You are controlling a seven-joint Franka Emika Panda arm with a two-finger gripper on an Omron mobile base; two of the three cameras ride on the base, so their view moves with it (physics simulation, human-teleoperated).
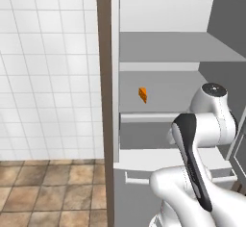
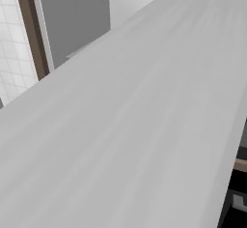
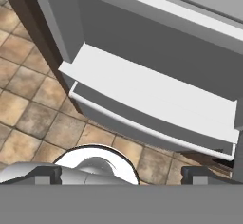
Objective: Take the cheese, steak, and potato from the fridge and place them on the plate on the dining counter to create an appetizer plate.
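Note:
The fridge [image 1: 166, 45] stands open in the left base view, with pale grey shelves. The cheese [image 1: 142, 94], a small orange wedge, lies on the middle shelf towards its left side. My white arm [image 1: 199, 139] rises in front of the fridge's lower right part. In the hand view my gripper [image 3: 122, 176] is open, its dark fingertips [image 3: 47, 174] far apart with nothing between them. It looks down at the fridge's bottom drawer [image 3: 142, 95] and the floor. The steak, potato, plate and dining counter are out of view.
The light grey fridge door [image 2: 135, 125] crosses the right base view close to the camera. A brown post [image 1: 103, 77] and a white tiled wall [image 1: 48, 67] flank the fridge on the left. Brown floor tiles [image 3: 28, 104] lie below.

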